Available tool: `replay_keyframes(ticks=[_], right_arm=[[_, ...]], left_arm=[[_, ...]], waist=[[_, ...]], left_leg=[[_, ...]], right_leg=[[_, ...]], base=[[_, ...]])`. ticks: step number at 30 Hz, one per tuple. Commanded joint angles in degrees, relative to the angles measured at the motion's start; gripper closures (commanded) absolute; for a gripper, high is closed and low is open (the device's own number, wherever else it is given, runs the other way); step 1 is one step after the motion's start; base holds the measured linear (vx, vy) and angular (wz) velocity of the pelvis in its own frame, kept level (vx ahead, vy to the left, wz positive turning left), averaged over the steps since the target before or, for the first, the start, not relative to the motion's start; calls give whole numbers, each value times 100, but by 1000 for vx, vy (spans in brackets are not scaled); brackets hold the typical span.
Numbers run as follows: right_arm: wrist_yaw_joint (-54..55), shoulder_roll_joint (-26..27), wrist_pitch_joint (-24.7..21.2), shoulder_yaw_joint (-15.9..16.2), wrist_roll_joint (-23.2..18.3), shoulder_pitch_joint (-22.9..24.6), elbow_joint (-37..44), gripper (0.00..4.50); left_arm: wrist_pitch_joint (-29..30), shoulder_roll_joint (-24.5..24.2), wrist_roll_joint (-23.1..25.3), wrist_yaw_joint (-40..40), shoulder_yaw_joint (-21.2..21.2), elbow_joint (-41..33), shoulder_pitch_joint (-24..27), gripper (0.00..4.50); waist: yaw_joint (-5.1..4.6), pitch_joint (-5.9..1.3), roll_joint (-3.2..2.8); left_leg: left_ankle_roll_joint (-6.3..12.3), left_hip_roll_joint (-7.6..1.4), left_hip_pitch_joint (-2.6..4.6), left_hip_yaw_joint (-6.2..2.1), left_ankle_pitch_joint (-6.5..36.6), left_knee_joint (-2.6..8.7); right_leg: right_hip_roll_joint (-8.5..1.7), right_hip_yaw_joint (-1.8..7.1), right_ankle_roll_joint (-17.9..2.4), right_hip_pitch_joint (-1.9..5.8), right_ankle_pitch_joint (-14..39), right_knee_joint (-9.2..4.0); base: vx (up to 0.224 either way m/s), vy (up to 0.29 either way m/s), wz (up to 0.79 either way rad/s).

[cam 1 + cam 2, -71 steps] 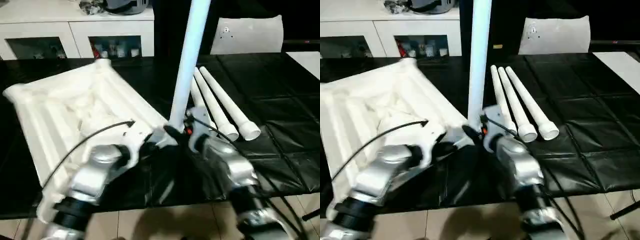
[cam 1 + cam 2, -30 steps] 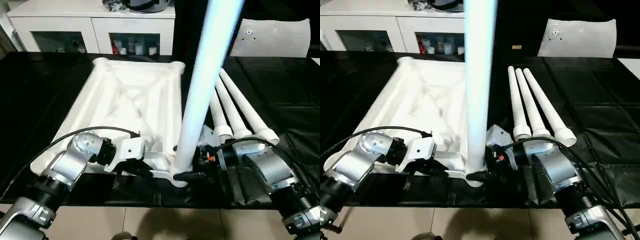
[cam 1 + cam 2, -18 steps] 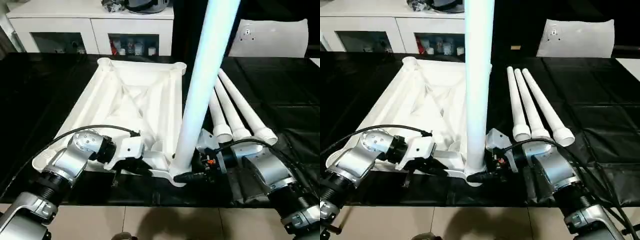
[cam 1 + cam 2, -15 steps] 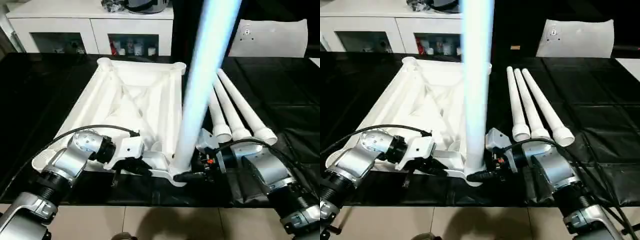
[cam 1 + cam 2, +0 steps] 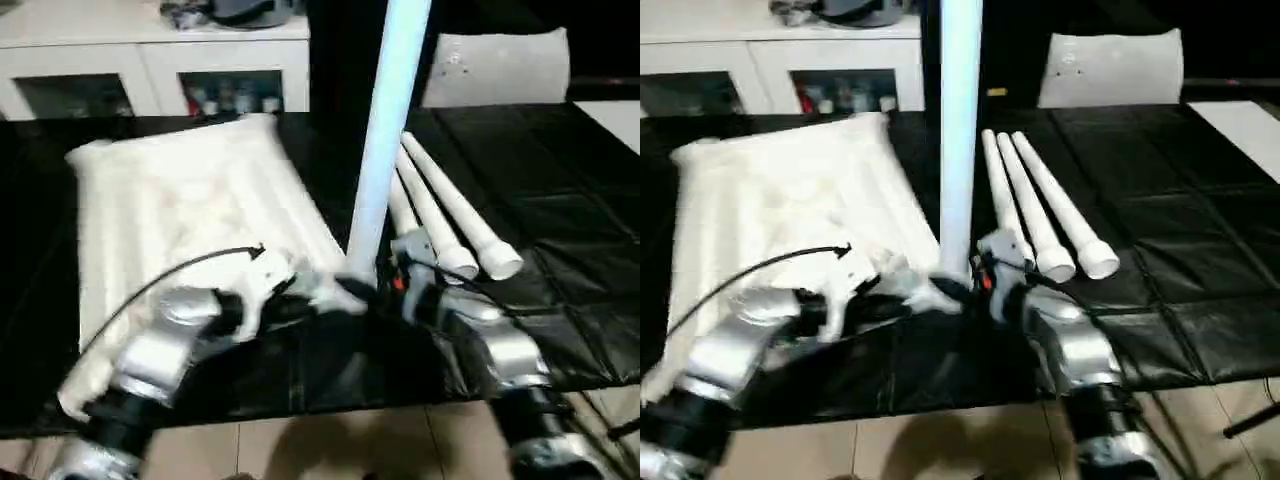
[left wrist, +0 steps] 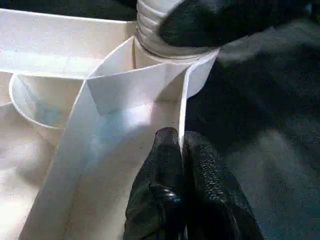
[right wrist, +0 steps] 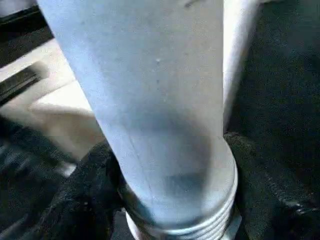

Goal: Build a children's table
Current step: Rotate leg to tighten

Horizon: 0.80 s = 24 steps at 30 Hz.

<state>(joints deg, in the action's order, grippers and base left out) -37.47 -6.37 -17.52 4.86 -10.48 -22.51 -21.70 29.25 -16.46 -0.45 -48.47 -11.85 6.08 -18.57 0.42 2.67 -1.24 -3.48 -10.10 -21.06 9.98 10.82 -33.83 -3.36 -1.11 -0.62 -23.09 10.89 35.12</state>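
Observation:
The white tabletop (image 5: 180, 200) lies ribbed side up on the black table. One white leg (image 5: 385, 150) stands upright in the tabletop's near right corner socket (image 6: 200, 75), and its threaded end (image 7: 180, 220) shows at the socket's mouth. My left gripper (image 6: 181, 142) is shut on the thin rim wall (image 6: 135, 115) just beside that socket. My right gripper (image 5: 375, 285) is shut on the leg's base, with a black finger (image 7: 85, 200) on either side of the tube. Three more legs (image 5: 445, 215) lie side by side to the right.
A flat white sheet with a small round mark (image 5: 495, 65) leans at the back right. A white cabinet (image 5: 150, 60) stands behind the table. The black table cover (image 5: 560, 250) ends at the near edge, with tiled floor (image 5: 330, 450) below my forearms.
The tabletop's far end has swung to the left around the corner that holds the upright leg. Both forearms have shifted with it, and the view has moved a little. The lying legs stay put.

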Motion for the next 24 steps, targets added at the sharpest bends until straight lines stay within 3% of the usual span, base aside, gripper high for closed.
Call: replay_keyframes(ticks=[1,2,4,6,7,10,11,12,17,21,24], right_arm=[[151,436,-275,437,19,59,-133,174],[750,658,-397,385,207,-43,-264,174],[999,677,-348,516,479,-92,-320,174],[1380,844,-337,395,559,-150,-429,174],[1472,881,-306,342,562,-163,-454,119],[1541,930,-242,284,544,-162,-427,102],[1464,944,-224,242,446,-122,-308,82],[1433,953,-218,228,407,-106,-259,70],[1116,695,-96,363,507,22,103,25],[915,517,-72,345,429,100,336,5],[78,-88,35,349,289,239,726,5]], left_arm=[[162,423,-58,789,232,-213,-66,450],[223,739,107,1256,235,-269,-71,450],[213,881,123,1443,228,-236,-97,450],[254,1014,175,1623,141,-201,-152,450],[291,1032,183,1651,128,-207,-162,450],[444,992,275,1691,90,-269,-207,450],[456,898,335,1617,56,-258,-237,450],[449,857,342,1577,49,-252,-241,450],[25,422,355,1177,-5,-17,-260,450],[-213,214,268,875,-29,102,-267,450],[-807,-268,123,134,-122,413,-343,450]], waist=[[56,-305,72],[53,-310,75],[42,-312,65],[65,-321,61],[67,-320,59],[80,-316,45],[78,-310,10],[65,-309,33],[17,-301,9],[29,-319,9],[74,-328,-2]], left_leg=[[116,-232,5,-88,1175,403],[157,-222,1,-80,1100,394],[154,-216,0,-80,1038,395],[200,-211,8,-69,1051,384],[207,-212,6,-69,1060,387],[198,-210,4,-76,1136,399],[178,-213,4,-86,1200,410],[159,-211,-4,-85,1255,413],[105,-209,8,-98,1467,430],[147,-216,0,-100,1317,420],[224,-221,9,-97,1241,408]], right_leg=[[-378,186,-1041,236,1817,-505],[-369,189,-1043,232,1713,-502],[-353,176,-1053,229,1600,-504],[-359,191,-1036,231,1483,-504],[-358,192,-1031,228,1468,-503],[-356,186,-964,233,1513,-503],[-358,185,-936,232,1553,-506],[-354,185,-905,236,1572,-514],[-354,188,-857,220,1756,-540],[-354,193,-920,233,1440,-506],[-353,194,-986,247,1185,-478]], base=[[0,0,0],[0,0,0],[0,0,0],[0,0,0],[0,0,0],[0,0,0],[0,0,0],[0,0,0],[0,0,0],[0,0,0],[0,0,0]])
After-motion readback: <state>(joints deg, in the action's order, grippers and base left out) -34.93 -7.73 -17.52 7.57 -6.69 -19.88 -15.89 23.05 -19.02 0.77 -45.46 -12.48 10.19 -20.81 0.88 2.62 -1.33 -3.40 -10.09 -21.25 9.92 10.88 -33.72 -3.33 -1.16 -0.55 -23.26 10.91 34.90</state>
